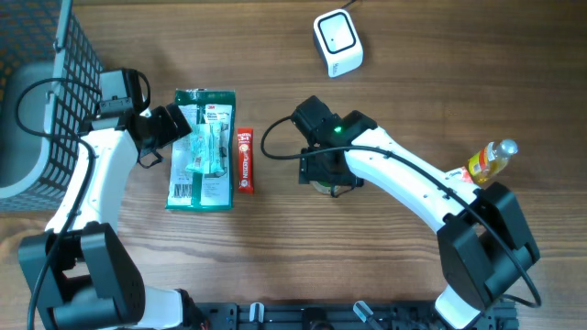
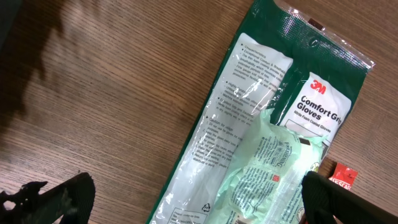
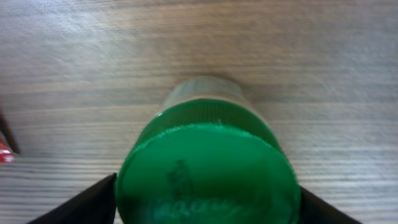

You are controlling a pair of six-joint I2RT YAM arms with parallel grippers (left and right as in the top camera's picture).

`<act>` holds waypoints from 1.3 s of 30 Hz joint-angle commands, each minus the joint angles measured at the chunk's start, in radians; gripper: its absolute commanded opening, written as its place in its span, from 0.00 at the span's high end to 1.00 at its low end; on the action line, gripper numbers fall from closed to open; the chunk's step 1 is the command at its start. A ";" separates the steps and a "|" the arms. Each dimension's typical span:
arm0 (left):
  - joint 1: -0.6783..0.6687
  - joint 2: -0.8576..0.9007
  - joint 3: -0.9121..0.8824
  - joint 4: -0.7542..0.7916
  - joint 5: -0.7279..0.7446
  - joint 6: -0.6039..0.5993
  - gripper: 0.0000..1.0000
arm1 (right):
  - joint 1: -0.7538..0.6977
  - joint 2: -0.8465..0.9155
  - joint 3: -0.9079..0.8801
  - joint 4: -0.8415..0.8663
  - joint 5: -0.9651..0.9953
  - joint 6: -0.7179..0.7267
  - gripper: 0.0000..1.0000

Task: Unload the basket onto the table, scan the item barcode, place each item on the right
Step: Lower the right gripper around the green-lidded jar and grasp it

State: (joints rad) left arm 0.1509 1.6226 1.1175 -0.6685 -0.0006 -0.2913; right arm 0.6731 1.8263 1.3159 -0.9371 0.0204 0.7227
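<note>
A jar with a green lid (image 3: 205, 168) stands on the wooden table. My right gripper (image 3: 207, 202) is over it, one black finger (image 3: 93, 199) touching each side of the lid. In the overhead view the right gripper (image 1: 330, 179) hides most of the jar (image 1: 332, 187). A green 3M gloves package (image 1: 202, 151) lies flat at the left with a pale green sachet (image 2: 267, 168) on top. My left gripper (image 2: 199, 199) hangs open over the package, its fingers wide apart and holding nothing. The white scanner (image 1: 337, 41) sits at the far edge.
A red bar (image 1: 245, 160) lies right of the gloves package. A yellow bottle (image 1: 491, 159) lies at the right beside the right arm's elbow. A dark wire basket (image 1: 37, 73) stands at the far left.
</note>
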 commanded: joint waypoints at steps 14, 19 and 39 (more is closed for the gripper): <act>0.004 -0.021 0.009 0.002 0.008 -0.005 0.00 | 0.002 -0.016 -0.005 0.167 0.060 -0.226 0.20; 0.004 -0.021 0.009 0.003 0.008 -0.005 0.00 | 0.003 -0.016 -0.005 0.168 0.041 -0.141 0.12; 0.004 -0.021 0.009 0.003 0.008 -0.005 0.00 | -0.001 0.083 0.000 0.127 0.087 -0.164 0.15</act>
State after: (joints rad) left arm 0.1509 1.6226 1.1175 -0.6685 -0.0006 -0.2913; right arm 0.6731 1.8984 1.3151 -0.8013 0.0658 0.5819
